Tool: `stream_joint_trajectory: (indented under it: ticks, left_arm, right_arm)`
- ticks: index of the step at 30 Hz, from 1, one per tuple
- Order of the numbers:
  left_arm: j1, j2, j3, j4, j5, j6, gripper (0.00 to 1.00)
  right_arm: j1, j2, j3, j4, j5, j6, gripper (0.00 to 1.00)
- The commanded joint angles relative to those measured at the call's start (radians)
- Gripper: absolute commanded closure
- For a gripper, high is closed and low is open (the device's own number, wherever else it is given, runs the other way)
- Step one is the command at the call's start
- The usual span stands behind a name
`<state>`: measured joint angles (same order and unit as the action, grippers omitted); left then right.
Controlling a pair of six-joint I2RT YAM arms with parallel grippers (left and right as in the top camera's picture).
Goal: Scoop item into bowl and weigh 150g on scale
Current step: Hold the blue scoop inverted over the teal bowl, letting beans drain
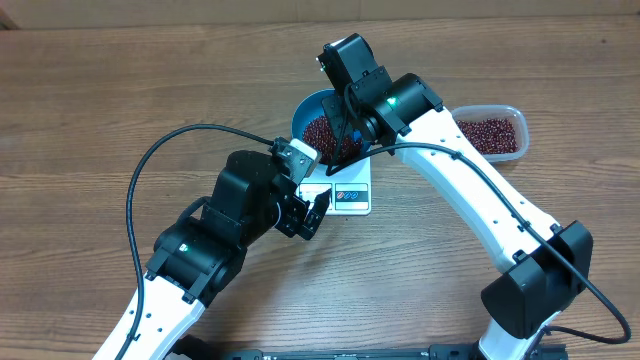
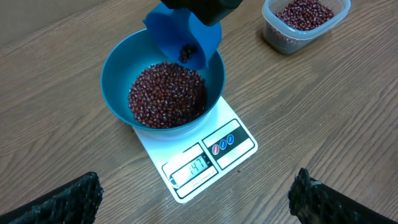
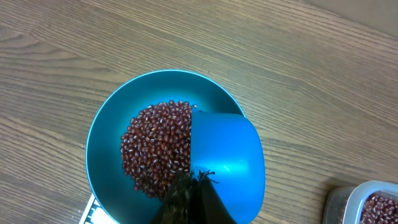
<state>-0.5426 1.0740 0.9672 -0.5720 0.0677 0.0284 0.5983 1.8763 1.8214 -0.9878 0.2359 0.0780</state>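
The blue bowl (image 1: 303,108) stands on the white scale (image 1: 350,195) and holds a heap of dark red beans (image 1: 322,132). The left wrist view shows the bowl (image 2: 118,74), the beans (image 2: 166,93) and the scale (image 2: 211,155), whose display reads 147. My right gripper (image 3: 199,186) is shut on a small blue scoop (image 3: 227,149), tilted mouth-down over the bowl (image 3: 102,143). A few beans sit at the lip of the scoop (image 2: 180,34). My left gripper (image 2: 196,199) hangs open and empty, above the scale's left edge.
A clear plastic tub (image 1: 490,133) with more beans stands to the right of the bowl, seen also in the left wrist view as the tub (image 2: 303,22). The right arm reaches over the scale's right side. Bare wooden table lies all around.
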Motion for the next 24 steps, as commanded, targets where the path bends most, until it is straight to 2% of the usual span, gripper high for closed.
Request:
stream_joint_trajectory:
  ticks: [1,24]
  left_arm:
    - [0.002,0.004,-0.005,0.000,0.000,-0.006,0.00]
    - [0.002,0.004,-0.005,0.000,0.000,-0.006,0.00]
  right_arm:
    - [0.003,-0.047,0.039,0.015,0.011,0.002,0.96]
    - [0.013,-0.047,0.039,0.026,0.035,0.001,0.96]
